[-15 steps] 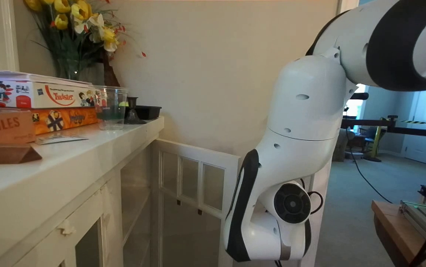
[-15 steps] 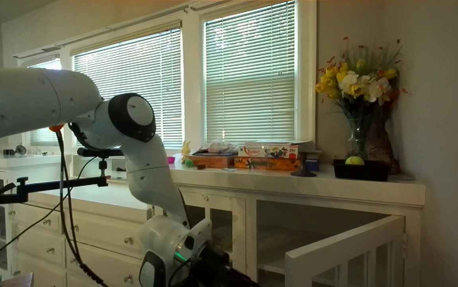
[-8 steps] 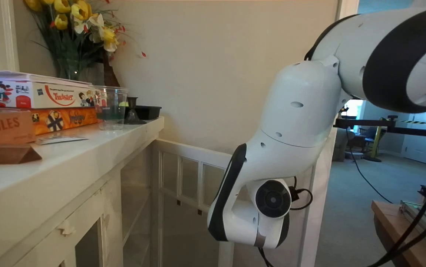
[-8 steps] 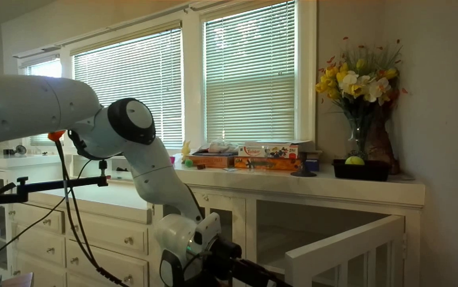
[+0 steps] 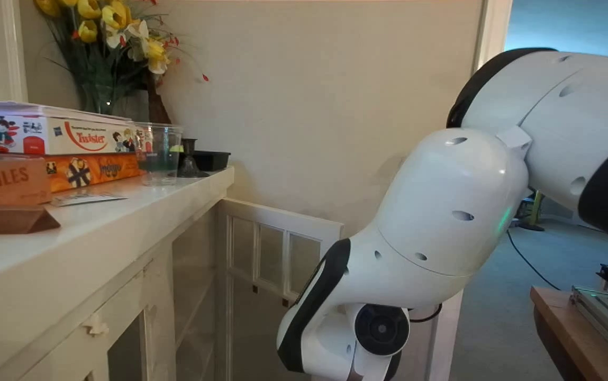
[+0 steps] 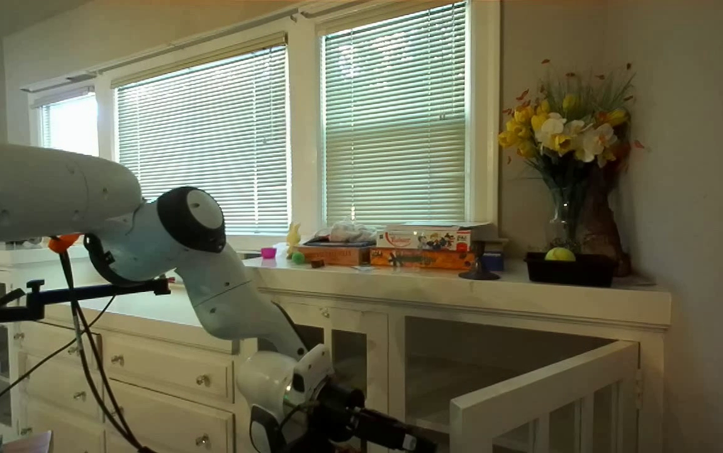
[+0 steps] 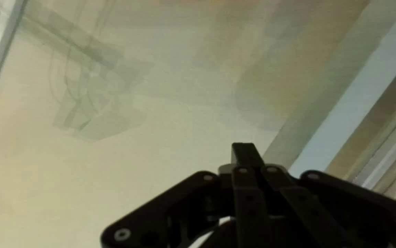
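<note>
My black gripper (image 7: 247,155) is shut, with its fingers together and nothing seen between them. Behind it in the wrist view spreads a pale surface (image 7: 170,144) with a faint, reflection-like outline of the arm; whether this is glass I cannot tell. In an exterior view the gripper (image 6: 408,440) points down and right at the lower edge, left of a white cabinet door (image 6: 543,377) that stands open. Contact with the door is not clear. That door (image 5: 277,209) also shows in an exterior view, partly behind the arm, where the gripper itself is hidden behind the arm.
The white counter (image 6: 437,283) carries game boxes (image 6: 424,258), a black tray (image 6: 569,269) with a yellow-green ball, and a flower vase (image 6: 566,214). A clear cup (image 5: 158,153) stands near the counter edge. A wooden table (image 5: 573,328) is at the right.
The upper arm has sunk lower in both exterior views. My gripper moved right toward the open door, then drew back slightly left. Its jaws have come together.
</note>
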